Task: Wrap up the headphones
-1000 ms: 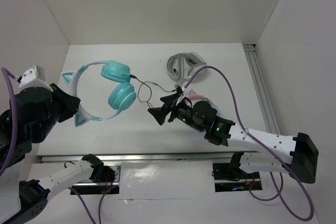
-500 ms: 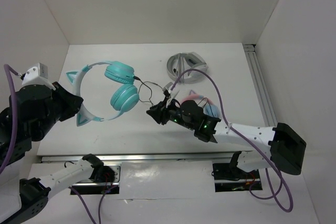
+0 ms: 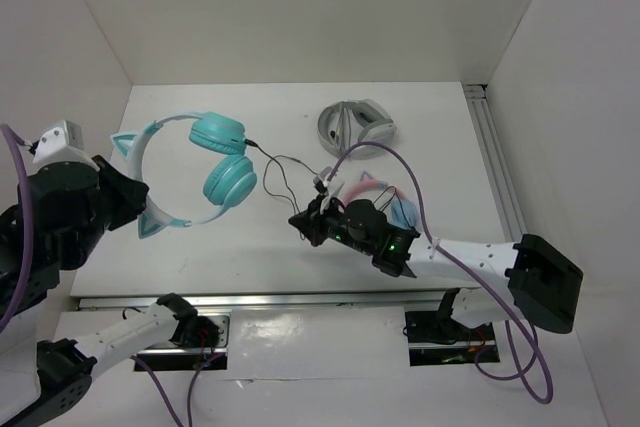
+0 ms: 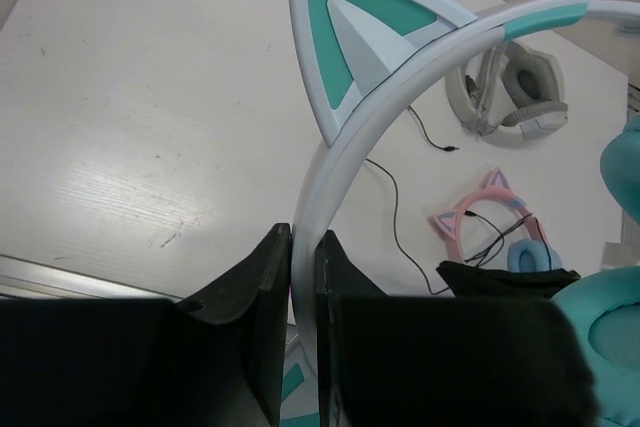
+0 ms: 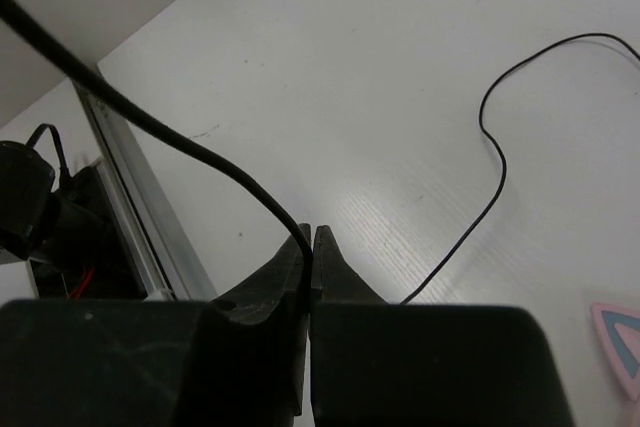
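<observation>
I have the headphones [image 3: 228,179] at left, a folded pair [image 3: 375,130] behind, a third pair [image 3: 400,209] nearer (right of centre).

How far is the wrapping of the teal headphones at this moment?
Done: the left gripper holds the teal headphones by the headband. In hand: the right gripper is shut on the thin black cable. To do: all the winding; the cable runs loose, with no turn around the headphones.

The right hand [image 5: 310,239] (wide apart before) has closed on the cable [image 5: 190,147].
</observation>
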`<state>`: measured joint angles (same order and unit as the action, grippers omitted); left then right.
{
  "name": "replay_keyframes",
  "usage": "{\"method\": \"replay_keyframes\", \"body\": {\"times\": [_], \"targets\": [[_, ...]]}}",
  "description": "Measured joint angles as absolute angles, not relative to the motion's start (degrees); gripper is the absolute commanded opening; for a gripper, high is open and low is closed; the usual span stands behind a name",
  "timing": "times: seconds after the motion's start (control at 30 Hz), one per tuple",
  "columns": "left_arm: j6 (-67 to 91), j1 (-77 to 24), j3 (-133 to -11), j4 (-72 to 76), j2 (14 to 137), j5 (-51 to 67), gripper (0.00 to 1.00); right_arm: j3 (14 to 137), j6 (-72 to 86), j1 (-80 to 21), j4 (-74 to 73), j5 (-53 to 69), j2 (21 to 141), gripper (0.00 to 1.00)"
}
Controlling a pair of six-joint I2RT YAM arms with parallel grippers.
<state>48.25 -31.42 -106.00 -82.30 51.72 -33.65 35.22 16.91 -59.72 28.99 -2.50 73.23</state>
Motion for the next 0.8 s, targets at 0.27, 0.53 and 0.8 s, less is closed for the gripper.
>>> {"method": "replay_keyframes", "body": {"times": [0.27, 0.53, 0.8], "targets": [[46.13, -31.40, -91.90, -77.80, 51.83, -40.77, 0.00, 38.83, 15.70, -68.82, 15.18, -22.68, 65.56, 0.00], [31.27, -31.48, -72.27, -61.76, 56.16, -29.19, 0.00, 50.85, 14.20, -80.23, -4.34, -52.90, 58.57, 0.00], [20.45, -34.33, -68.49, -55.09, 55.11, -27.90, 0.00, 54.02, 12.19, -80.97, -17.54, -68.71, 54.63, 0.00]]}}
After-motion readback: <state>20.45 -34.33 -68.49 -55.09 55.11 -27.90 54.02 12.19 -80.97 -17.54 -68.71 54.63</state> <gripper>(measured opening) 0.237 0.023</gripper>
